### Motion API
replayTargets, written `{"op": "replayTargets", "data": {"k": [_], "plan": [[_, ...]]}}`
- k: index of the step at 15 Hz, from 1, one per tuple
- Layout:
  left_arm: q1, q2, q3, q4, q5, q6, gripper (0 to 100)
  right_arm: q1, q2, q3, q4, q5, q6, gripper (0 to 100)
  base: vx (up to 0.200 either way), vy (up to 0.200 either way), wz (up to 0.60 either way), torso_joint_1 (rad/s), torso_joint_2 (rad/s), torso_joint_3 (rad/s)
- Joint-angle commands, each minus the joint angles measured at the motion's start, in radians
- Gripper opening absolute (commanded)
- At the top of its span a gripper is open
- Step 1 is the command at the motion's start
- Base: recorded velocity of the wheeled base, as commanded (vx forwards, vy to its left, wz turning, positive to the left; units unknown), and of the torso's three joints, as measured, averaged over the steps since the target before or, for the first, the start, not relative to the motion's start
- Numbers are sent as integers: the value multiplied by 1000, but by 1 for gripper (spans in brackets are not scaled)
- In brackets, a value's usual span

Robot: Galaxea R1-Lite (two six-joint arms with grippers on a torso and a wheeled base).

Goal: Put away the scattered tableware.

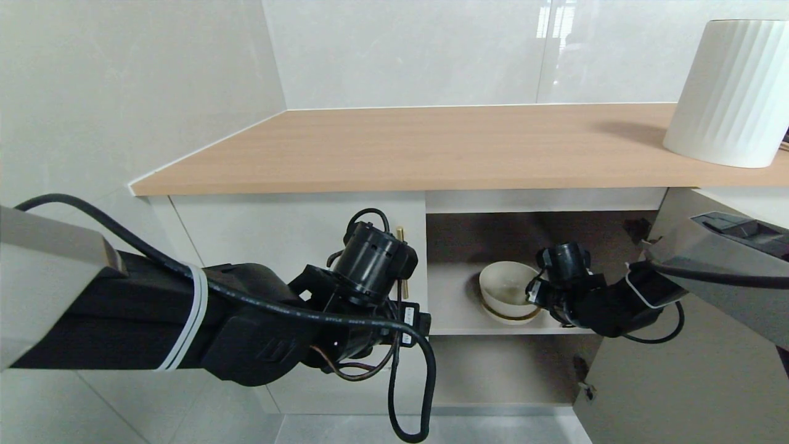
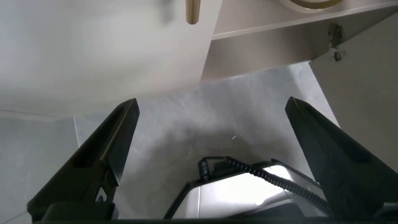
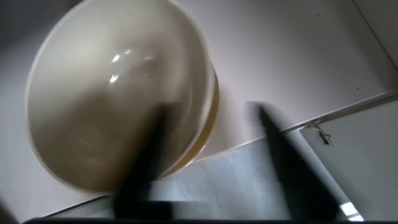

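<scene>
A cream bowl is being shown resting on the open cabinet's shelf, at nine o'clock from the right gripper. This is the nearer gripper, and its released jaws are being held astride the rim. The left gripper is being held spread and empty.

Bowls: 2, nested, I think | ribbed white canister: 1 | brass handle: 1 | my claws: 2, left gripper, right gripper

A home kitchen: a light wooden tabletop against glossy pale wall tiles, white cabinets below it, a cream ceramic bowl shelved inside.
</scene>
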Motion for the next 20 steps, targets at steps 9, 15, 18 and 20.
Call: {"op": "replayTargets", "data": {"k": [9,15,18,20], "plan": [[97,-148,62,0,-10,-2,100,83,-416,117,308,227,-54,100,0,0,0,0,0,0],[158,-413,336,-2,-108,10,100,138,-709,134,670,291,-63,100,0,0,0,0,0,0],[158,-448,410,0,-59,7,100,144,-806,294,687,291,-63,100,0,0,0,0,0,0],[158,-453,419,-2,-59,6,100,146,-833,366,681,296,-95,100,0,0,0,0,0,0]]}}
